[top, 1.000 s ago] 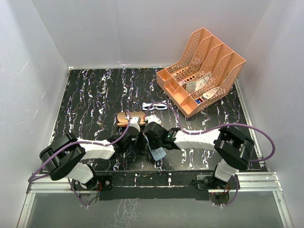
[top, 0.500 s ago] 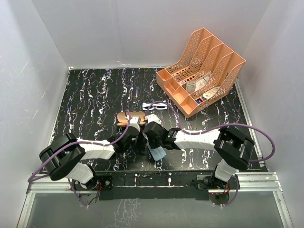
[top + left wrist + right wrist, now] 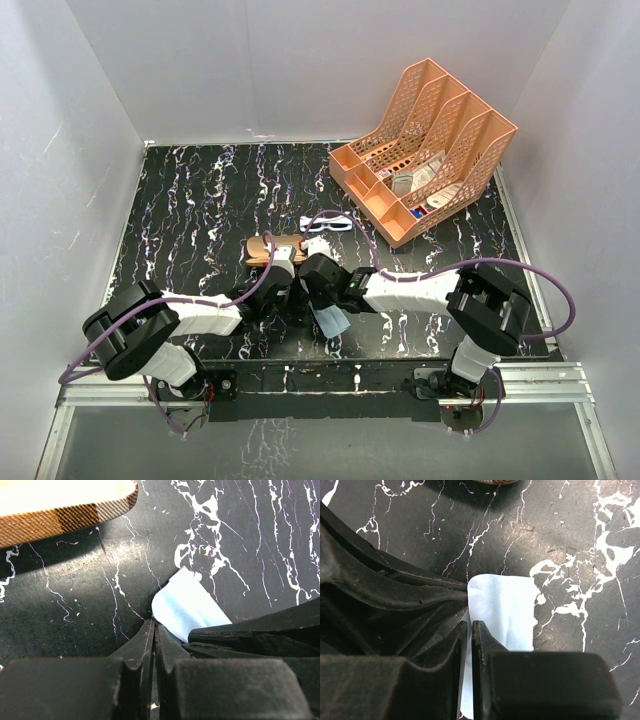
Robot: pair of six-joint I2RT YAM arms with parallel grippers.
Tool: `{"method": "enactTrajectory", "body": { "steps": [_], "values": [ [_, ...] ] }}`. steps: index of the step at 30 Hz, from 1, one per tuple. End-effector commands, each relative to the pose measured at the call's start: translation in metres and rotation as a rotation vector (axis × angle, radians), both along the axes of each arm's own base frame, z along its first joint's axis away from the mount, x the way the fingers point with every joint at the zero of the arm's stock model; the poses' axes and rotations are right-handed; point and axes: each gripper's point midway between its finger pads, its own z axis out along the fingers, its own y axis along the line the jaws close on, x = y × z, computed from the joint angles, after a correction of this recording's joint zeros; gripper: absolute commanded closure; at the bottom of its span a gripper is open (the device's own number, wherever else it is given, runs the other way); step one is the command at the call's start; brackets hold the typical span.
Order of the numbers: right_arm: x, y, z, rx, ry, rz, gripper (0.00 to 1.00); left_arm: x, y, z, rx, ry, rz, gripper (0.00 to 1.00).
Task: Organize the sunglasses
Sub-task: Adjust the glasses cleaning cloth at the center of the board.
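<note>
Looking down from above, the sunglasses are lying flat on the black marbled table, just past the right end of the plaid case, in the gap between the case and the orange desk organizer. Their long axis runs side to side, pretty much in line with the long axis of the case, maybe tipped a hair. They're too small for me to say which way the lenses face, and nothing is touching them. Both arms are busy on the near side of the case with the light blue cloth instead. The right claw is clamped on the cloth, and you can see a blue strip running down the thin slit between its fingers. The left claw is clenched tight, with its tips right at the curled edge of the cloth. I honestly can't tell if it has actually nipped a corner or is just touching it. The two claws sit almost tip to tip.
</note>
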Motion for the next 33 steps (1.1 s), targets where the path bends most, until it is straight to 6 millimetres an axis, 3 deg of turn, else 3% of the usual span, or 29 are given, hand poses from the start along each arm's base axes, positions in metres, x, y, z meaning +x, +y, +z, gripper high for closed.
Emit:
{"method": "enactTrajectory", "body": {
  "steps": [1, 10, 14, 19, 33],
  "values": [
    [0.0161, 0.0207, 0.0199, 0.062, -0.059, -0.001, 0.95, 0.0012, 0.0019, 0.0012, 0.014, 0.003, 0.004, 1.0],
    [0.0154, 0.0195, 0.0132, 0.047, -0.051, 0.0, 0.99, 0.0011, 0.0017, 0.0016, 0.016, 0.003, 0.002, 1.0],
    [0.0154, 0.0191, 0.015, 0.05, -0.054, -0.001, 0.89, 0.0015, 0.0015, 0.0012, 0.016, 0.005, 0.002, 1.0],
    [0.0159, 0.0184, 0.0174, 0.054, -0.059, -0.003, 0.85, 0.0013, 0.001, 0.0006, 0.015, 0.005, 0.001, 1.0],
    [0.0165, 0.0202, 0.0204, 0.066, -0.064, -0.004, 0.83, 0.0004, 0.0014, -0.0014, 0.014, 0.011, 0.002, 1.0]
  ]
}}
